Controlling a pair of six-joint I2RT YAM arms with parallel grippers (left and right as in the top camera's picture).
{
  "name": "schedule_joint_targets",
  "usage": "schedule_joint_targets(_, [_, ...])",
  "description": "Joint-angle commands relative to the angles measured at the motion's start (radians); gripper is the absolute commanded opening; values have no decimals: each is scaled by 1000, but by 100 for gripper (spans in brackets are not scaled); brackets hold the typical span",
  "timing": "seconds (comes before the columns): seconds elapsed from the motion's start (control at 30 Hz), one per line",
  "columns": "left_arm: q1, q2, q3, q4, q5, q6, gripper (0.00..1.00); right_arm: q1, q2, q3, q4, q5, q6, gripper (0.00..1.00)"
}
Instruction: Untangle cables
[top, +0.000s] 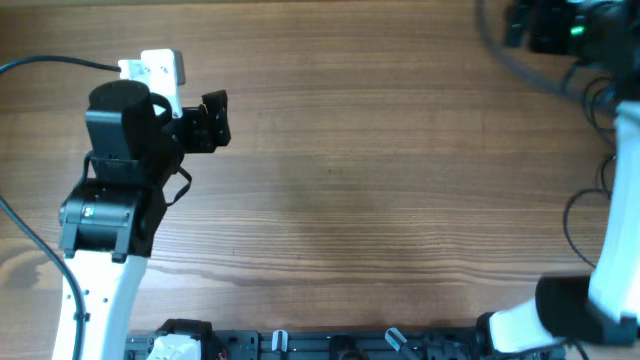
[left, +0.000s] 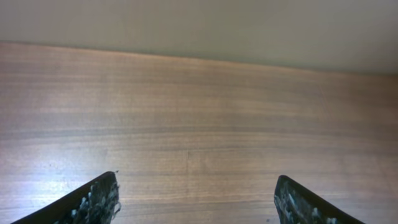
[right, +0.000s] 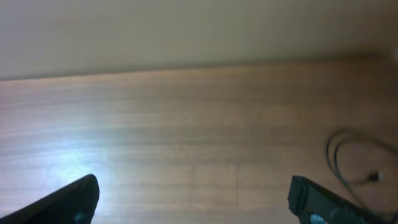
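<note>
The cables (top: 568, 215) are thin black cords looping along the table's far right edge, beside the right arm. In the right wrist view a thin cable loop (right: 346, 155) with a small plug end (right: 375, 177) lies on the wood to the right of the jaws. My right gripper (right: 194, 186) is open over bare wood and holds nothing; in the overhead view it sits at the top right (top: 525, 28). My left gripper (top: 213, 120) is at the far left of the table, far from the cables. It is open (left: 196, 186), with only wood between its fingers.
A black robot wire (top: 50, 62) runs off the top left. A dark rail with fittings (top: 330, 345) lines the table's front edge. The back edge of the table (left: 199, 59) meets a pale wall.
</note>
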Motion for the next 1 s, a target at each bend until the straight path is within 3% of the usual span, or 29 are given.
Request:
schedule_joint_targets(0.0, [-24,-21,-114,71,-28,2,82,172,-180,-232,125,281,128,100])
schedule_joint_targets(0.13, [-25,-69,-188,113,-26,-4,84,276,-531,-876,521,333,160,100])
schedule_joint_targets(0.27, [-42,-69,-200,119,-28,4,82,276,-686,-1174,660,277,180,100])
schedule_joint_targets(0.37, [-121,-52,-292,166,-83,-8,84,276,-667,-1342,709,245,227,100])
schedule_joint_targets(0.67, [-177,174,-380,260,-122,-19,95,276,-319,-1397,865,153,277,100])
schedule_joint_targets(0.9, [-176,260,-380,278,-126,4,95,276,-314,-1397,866,158,271,100])
schedule_joint_targets(0.97, [-176,259,-380,278,-126,3,100,276,-314,-1397,866,158,271,100])
